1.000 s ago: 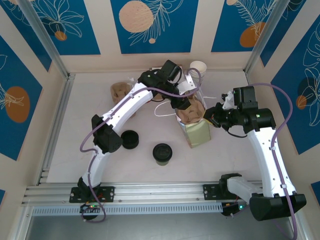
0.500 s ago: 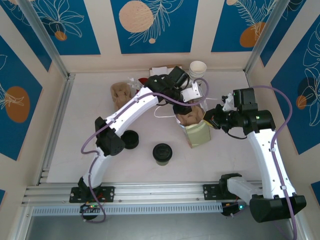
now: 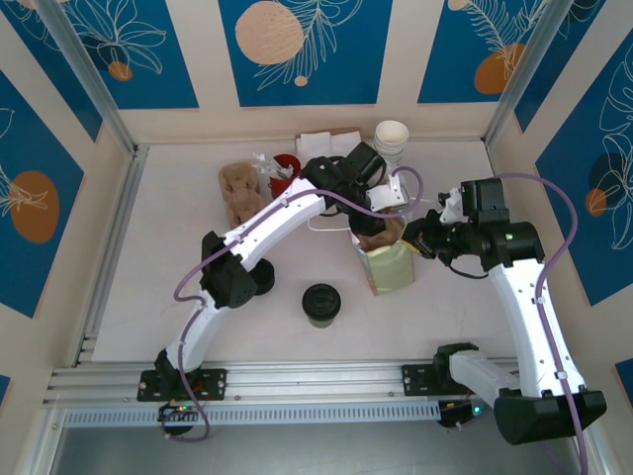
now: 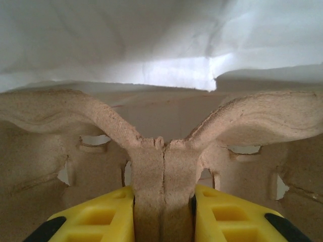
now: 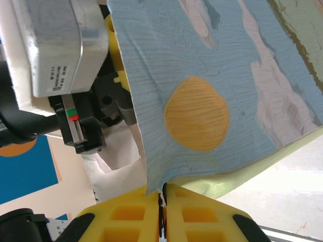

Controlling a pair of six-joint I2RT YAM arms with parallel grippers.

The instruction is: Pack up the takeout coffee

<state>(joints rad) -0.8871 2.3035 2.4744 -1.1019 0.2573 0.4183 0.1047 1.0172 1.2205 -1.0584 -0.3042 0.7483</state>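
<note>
Blue panels with leaf drawings and orange discs line the walls (image 3: 297,49) around a pale tabletop (image 3: 168,257). Toward the right of the tabletop's middle stands a pale green paper bag (image 3: 393,267), and both arms meet at its mouth.

The left pincer (image 4: 164,214) is closed most of the way. Its yellow fingers (image 4: 101,219) squeeze the upright middle ridge of a brown pulp cup carrier (image 4: 247,118), with the white inside of the bag just behind it. The right pincer (image 5: 162,204) is clamped tight on the bag's edge, and the printed paper spreads up and away from the fingertips.

The takeout coffee (image 3: 320,304), black lid on, stands alone toward the near edge, about halfway along it, well apart from the bag and touched by neither arm. A low stack of black lids (image 3: 265,269) sits to its left, partly under the left arm's elbow. Cream cups (image 3: 392,139) stand at the far edge, with a second carrier (image 3: 237,188) further left.

Compared with a second ago, the left arm has swung to the right and the carrier sits lower in the bag, with less brown showing above the rim. That swing has uncovered a red thing (image 3: 287,166) and white napkins (image 3: 321,144) by the far edge. The right pincer has kept its hold, and the coffee has not moved.
</note>
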